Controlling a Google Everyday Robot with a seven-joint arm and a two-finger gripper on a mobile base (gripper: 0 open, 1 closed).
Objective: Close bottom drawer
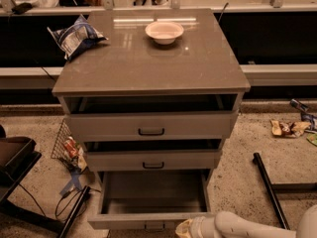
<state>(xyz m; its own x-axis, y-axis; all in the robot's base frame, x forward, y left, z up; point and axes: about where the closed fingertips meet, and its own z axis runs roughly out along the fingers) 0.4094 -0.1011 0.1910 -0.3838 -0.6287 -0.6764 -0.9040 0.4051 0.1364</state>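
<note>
The bottom drawer of the grey cabinet is pulled far out, showing its bare grey tray. Its light-grey front runs along the frame's lower edge, with the small dark handle barely in view. The top drawer and the middle drawer are each open a little. My gripper comes in from the lower right on a white arm. It sits at the right part of the bottom drawer's front, just right of the handle.
A white bowl and a blue chip bag lie on the cabinet top. A wire basket with trash stands on the floor at the left, next to a dark chair base. A black bar and wrappers lie at the right.
</note>
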